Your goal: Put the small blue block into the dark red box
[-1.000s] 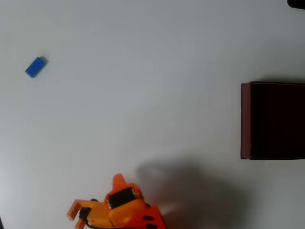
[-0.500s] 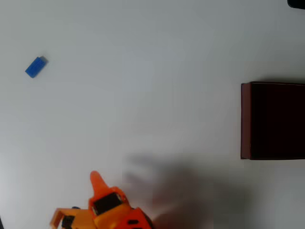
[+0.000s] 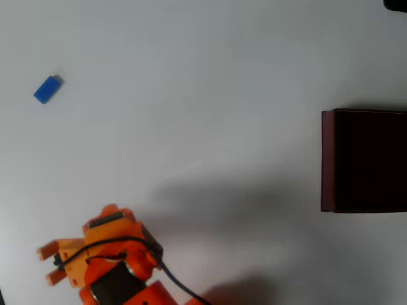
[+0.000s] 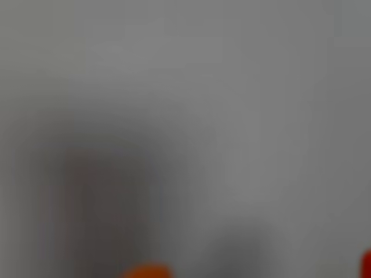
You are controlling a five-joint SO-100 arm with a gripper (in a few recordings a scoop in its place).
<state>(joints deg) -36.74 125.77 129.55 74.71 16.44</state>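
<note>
The small blue block [image 3: 48, 89] lies flat on the white table at the upper left of the overhead view, turned at an angle. The dark red box [image 3: 327, 160] stands at the right edge, its dark inside showing nothing and partly cut off by the frame. My orange gripper [image 3: 46, 264] is at the bottom left, well below the block and far from the box. Its two fingertips [image 3: 42, 252] point down, apart, with nothing between them. The wrist view is a grey blur with orange fingertips [image 4: 148, 271] at the bottom edge.
The white table [image 3: 203, 95] stretches bare between block and box. A black object [image 3: 395, 4] pokes in at the top right corner. The arm's shadow falls across the lower middle of the table.
The gripper has swung left along the bottom edge and turned a little, its fingers still pointing down. Block and box have not moved.
</note>
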